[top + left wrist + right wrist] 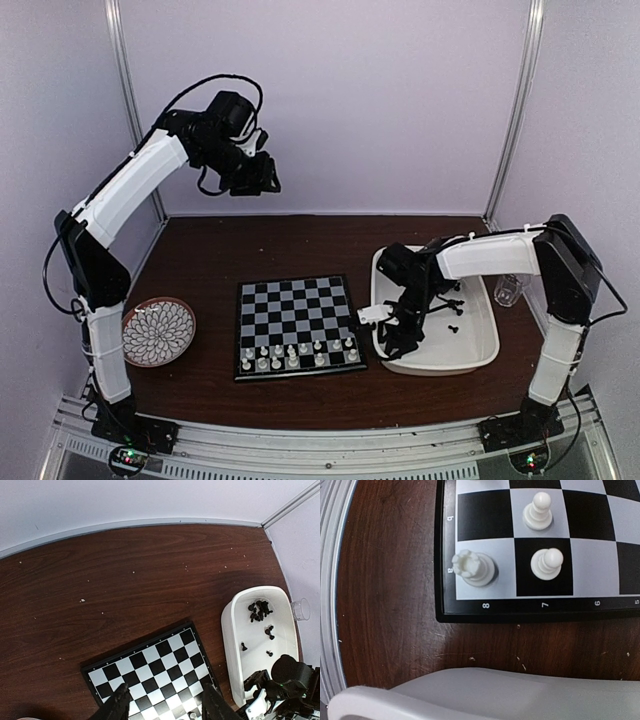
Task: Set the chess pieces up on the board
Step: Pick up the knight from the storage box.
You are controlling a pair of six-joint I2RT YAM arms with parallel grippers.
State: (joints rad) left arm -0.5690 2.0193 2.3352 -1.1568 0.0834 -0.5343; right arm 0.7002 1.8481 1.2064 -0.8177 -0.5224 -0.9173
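Note:
The board (295, 322) lies flat on the brown table, with white chess pieces (300, 355) standing in its two near rows. Black pieces (452, 308) lie loose in the white tray (487, 345). My left gripper (262, 182) is raised high over the far left of the table, open and empty. Its wrist view shows its fingers (118, 706) spread above the board (150, 672). My right gripper (395, 335) hangs low over the tray's near left corner. Its fingers do not show in its wrist view, which shows a white rook (472, 568) and two pawns (547, 563) on the board's corner.
A round patterned plate (158, 332) sits left of the board. A clear cup (507, 290) stands right of the tray. The tray's rim (495, 692) lies close beside the board's edge. Purple walls close in the table on three sides.

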